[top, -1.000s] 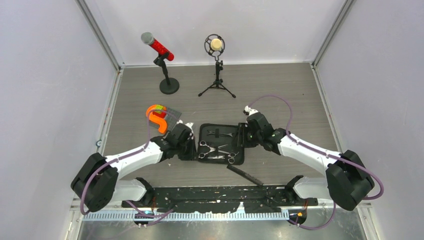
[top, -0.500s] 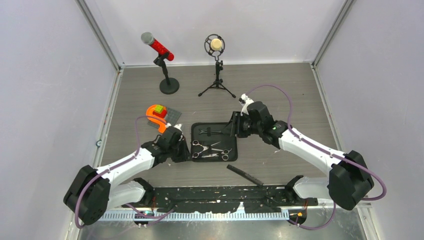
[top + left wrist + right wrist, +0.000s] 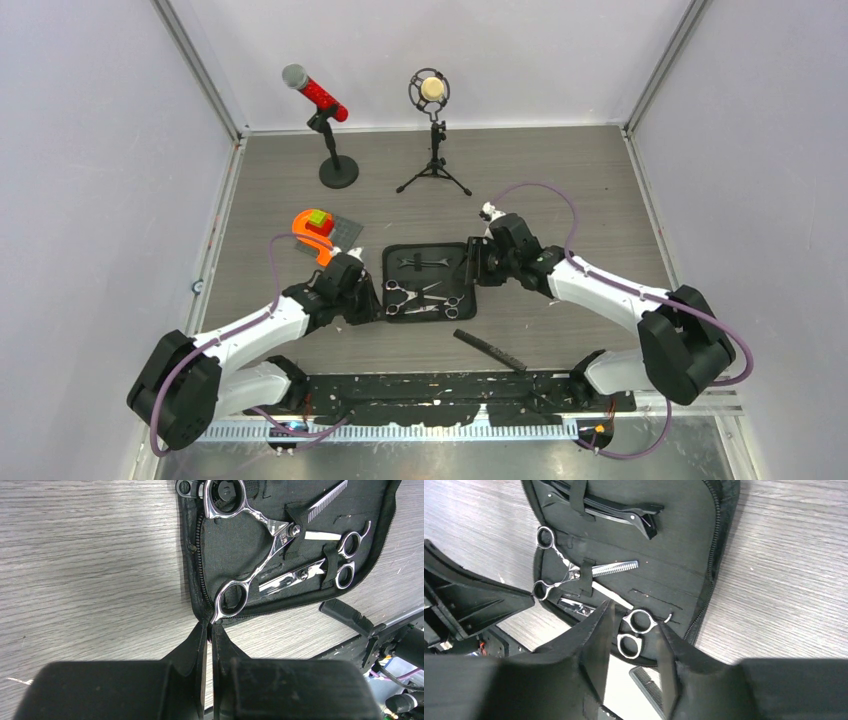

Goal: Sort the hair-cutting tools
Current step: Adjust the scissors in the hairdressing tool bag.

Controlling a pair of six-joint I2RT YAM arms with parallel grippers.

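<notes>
Grippers first: left gripper (image 3: 209,626) closed tight, tips touching the near zip edge of the case (image 3: 220,535); cannot tell whether any fabric is pinched. Right gripper (image 3: 634,616) with jaws partway apart over the opposite side of the case, nothing visibly clamped; ring handles of one pair of scissors (image 3: 630,632) seen between its fingers (image 3: 596,645). Inside the case, unzipped and lying on the table (image 3: 560,170): those scissors under a strap, a second pair with a toothed blade (image 3: 589,572) just beside them, and black hair clips (image 3: 614,509) tucked at the far end. Comb (image 3: 490,350) outside the case, on the table between it and the arm bases. Well behind, near the back wall, two microphones (image 3: 432,90) on stands; beside the left arm, an orange piece (image 3: 312,238) with a green block on top
</notes>
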